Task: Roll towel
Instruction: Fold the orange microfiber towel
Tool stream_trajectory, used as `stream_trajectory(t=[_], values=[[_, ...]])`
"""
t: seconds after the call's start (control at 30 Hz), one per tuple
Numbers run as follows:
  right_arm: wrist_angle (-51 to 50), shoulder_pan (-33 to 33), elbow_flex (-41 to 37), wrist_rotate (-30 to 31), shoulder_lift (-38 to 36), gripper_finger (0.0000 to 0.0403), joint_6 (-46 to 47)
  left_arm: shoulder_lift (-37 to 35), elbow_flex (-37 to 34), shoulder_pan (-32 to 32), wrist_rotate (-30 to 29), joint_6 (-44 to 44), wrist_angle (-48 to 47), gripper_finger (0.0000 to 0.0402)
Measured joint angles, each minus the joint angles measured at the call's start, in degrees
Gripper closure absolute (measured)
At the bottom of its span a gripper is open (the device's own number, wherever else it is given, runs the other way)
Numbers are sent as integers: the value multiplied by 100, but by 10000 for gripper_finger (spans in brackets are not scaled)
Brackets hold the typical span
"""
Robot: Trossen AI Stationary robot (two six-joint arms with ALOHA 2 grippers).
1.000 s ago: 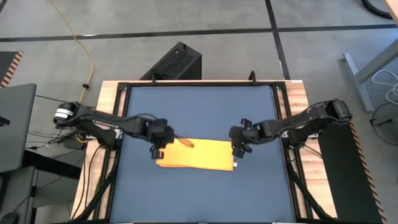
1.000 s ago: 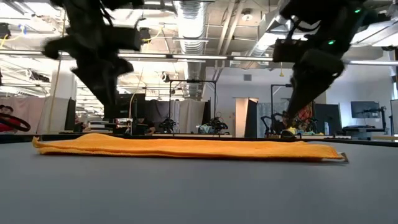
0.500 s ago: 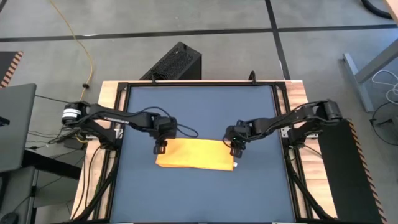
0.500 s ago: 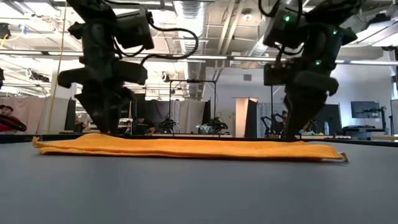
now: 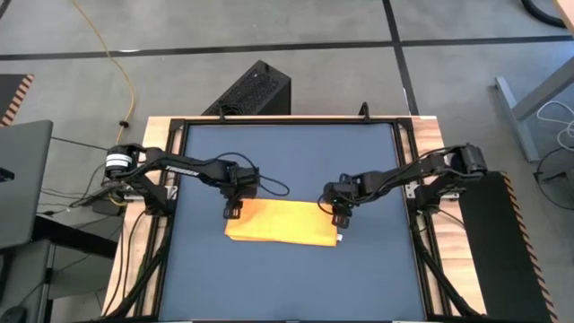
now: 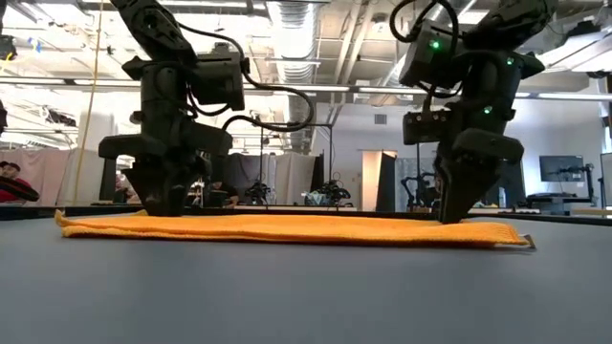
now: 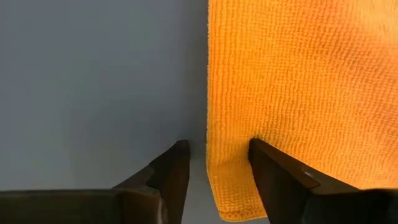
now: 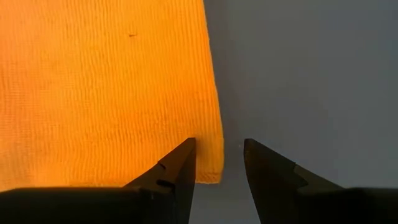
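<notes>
The yellow towel (image 5: 281, 222) lies flat on the dark blue table (image 5: 287, 152) as a long folded strip running left to right, its white tag (image 5: 339, 239) at the near right corner. My left gripper (image 5: 231, 213) stands open, pointing down, astride the towel's far edge by the far left corner (image 7: 224, 208). My right gripper (image 5: 339, 218) is open in the same way, astride the far edge at the far right corner (image 8: 214, 177). In the low view both grippers (image 6: 163, 205) (image 6: 459, 212) reach down to the cloth's top. My left gripper comes from above with one fingertip (image 7: 270, 165) over the towel's top just inside its far edge and the other fingertip (image 7: 171, 165) over bare table; nothing is pinched. My right gripper likewise has one fingertip (image 8: 180, 162) over the cloth beside its far edge and the other fingertip (image 8: 264, 162) over the table. Whether these tips touch, I cannot tell.
A black box (image 5: 254, 90) stands on the floor beyond the table's far edge. Wooden rails and black frame bars (image 5: 170, 206) run along both sides. Bare tabletop lies far and near of the towel. People show in the room behind (image 6: 14, 182).
Both grippers have come down onto the towel's far corners, the left one opening as it came and settling at the far edge. The right one has drawn slightly toward the left and down at the far edge. The towel lies flat where it was.
</notes>
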Motion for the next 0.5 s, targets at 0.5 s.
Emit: stream_trajectory(t=[0.5], values=[[-317, 12, 111, -133, 77, 384, -296, -322, -48, -4, 443, -68, -274, 401]])
